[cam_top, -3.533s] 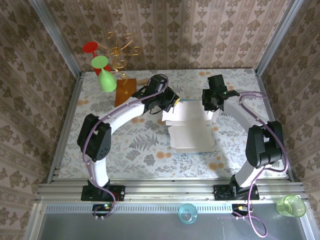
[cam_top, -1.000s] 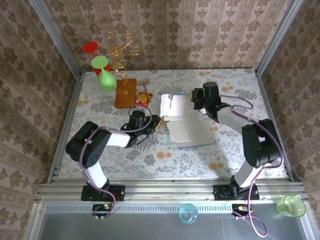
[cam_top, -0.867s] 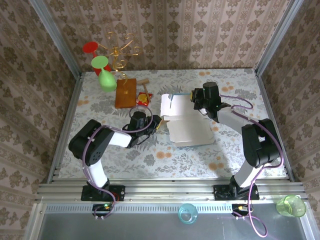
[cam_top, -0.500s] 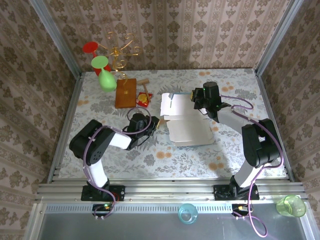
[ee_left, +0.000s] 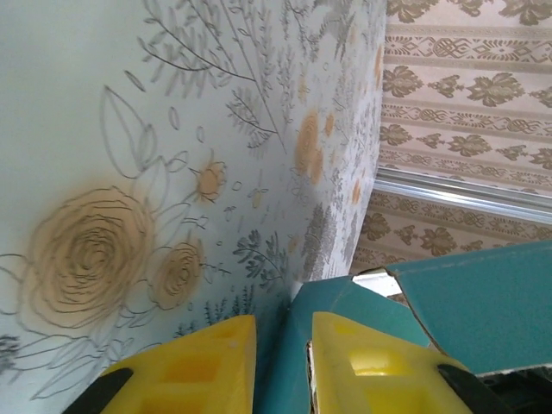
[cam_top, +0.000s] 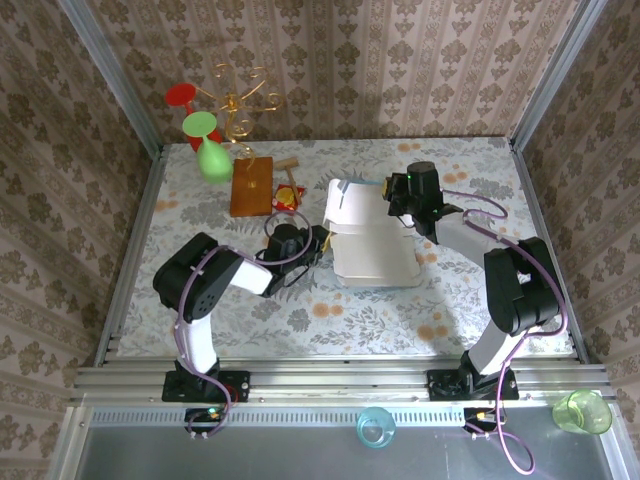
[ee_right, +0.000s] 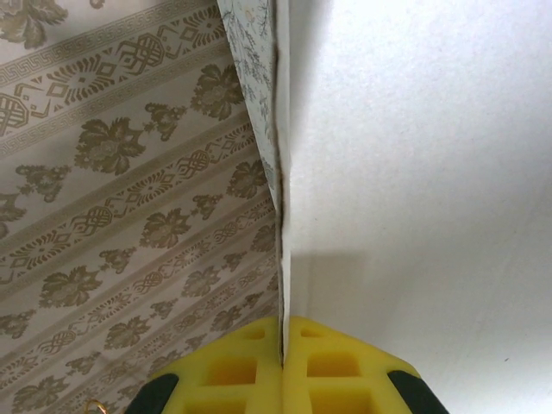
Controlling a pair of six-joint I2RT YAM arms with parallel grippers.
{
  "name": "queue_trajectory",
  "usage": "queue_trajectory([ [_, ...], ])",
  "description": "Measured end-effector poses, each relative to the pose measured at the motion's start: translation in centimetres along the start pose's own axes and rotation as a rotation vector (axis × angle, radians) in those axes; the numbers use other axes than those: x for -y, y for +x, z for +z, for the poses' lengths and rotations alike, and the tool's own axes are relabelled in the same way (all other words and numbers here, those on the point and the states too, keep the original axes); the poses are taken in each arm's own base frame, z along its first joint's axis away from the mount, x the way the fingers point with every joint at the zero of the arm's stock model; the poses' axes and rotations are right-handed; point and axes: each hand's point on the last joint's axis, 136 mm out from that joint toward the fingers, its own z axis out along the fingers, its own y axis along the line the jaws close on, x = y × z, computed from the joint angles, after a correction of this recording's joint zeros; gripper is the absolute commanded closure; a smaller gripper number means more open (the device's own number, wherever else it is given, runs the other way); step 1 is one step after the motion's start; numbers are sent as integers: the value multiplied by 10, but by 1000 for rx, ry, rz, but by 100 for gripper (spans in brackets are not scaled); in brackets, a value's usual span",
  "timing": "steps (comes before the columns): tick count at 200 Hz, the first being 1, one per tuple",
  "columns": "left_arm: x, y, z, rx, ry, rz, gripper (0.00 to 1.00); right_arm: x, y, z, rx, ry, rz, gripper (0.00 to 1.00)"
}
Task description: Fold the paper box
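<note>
Your right gripper pinches a flap of the paper box, and your left gripper straddles its left edge, clamping unclear; opposing pulls could tear it.

High rear overhead view, two wrist views close against the paper box (common to all)

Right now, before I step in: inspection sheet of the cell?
Surface: floral tablecloth, flat, no spills seen.
Job's things: paper box mid-table, white inside up, far panel raised.
Clutter: wooden board, small red-yellow item, goblets by gold stand; teal cup, green cup on near ledge.
Grippers: left gripper has the box's blue edge between its fingers, clamp unclear; right gripper shut on the raised panel.
Cables: purple cables along both arms, no snag seen.
Surroundings: patterned walls, metal frame.
</note>
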Motion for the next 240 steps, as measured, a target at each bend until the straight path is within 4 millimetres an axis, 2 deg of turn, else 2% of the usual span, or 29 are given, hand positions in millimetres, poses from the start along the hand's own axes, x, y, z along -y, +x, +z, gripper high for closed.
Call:
queue_trajectory([
  [53,-4,9,5,-20,-50,34,67,-2,-1,0,2,-7,4,100],
  [88,-2,11,11,-41,-136,144,63,-4,-1,0,0,-15,2,100],
  [107,2,12,10,-51,-152,195,62,-7,0,0,-4,-27,-4,100],
  [127,-3,14,5,-70,-182,242,57,-6,1,0,-9,-35,-28,100],
  [156,-1,17,-19,-90,-191,290,49,-3,0,0,-8,-37,-82,100],
  [194,11,9,-63,-81,-181,334,49,-6,1,3,-28,-109,-148,100],
  [221,31,-14,-87,-27,-166,375,52,-4,2,11,-46,-137,-188,100],
  [240,31,-37,-96,20,-182,386,55,-3,6,10,-70,-151,-221,100],
])
